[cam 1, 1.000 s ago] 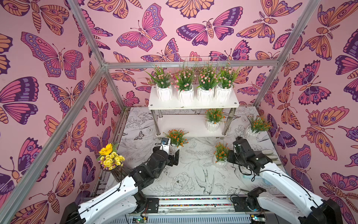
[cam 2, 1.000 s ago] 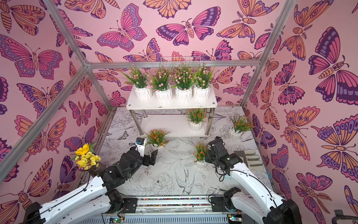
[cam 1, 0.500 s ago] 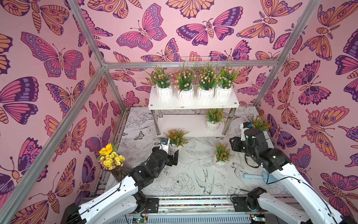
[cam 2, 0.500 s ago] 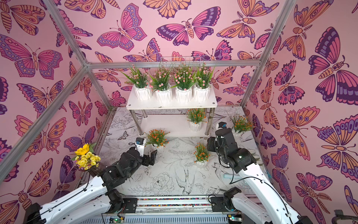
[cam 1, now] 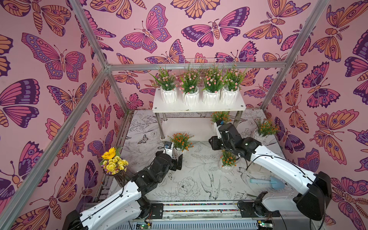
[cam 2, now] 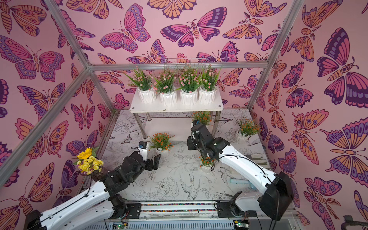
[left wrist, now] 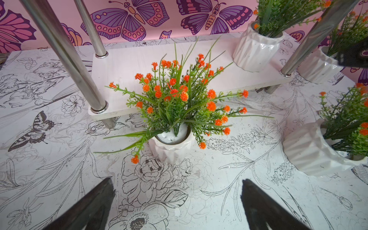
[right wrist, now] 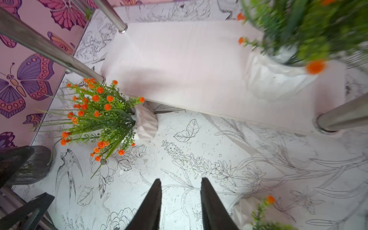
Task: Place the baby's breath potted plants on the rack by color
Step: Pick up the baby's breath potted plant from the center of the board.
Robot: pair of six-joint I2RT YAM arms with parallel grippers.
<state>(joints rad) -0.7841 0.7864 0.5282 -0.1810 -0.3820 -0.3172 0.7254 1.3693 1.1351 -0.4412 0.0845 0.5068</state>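
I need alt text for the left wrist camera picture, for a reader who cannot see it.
An orange-flowered potted plant stands on the flower-printed table, just ahead of the left gripper, whose jaws are open and empty. Behind it is the rack's lower board, which holds a second orange-flowered pot.

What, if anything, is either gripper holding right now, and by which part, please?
Nothing is held. The left gripper stands open and empty in front of an orange-flowered pot, and the right gripper is open and empty too.
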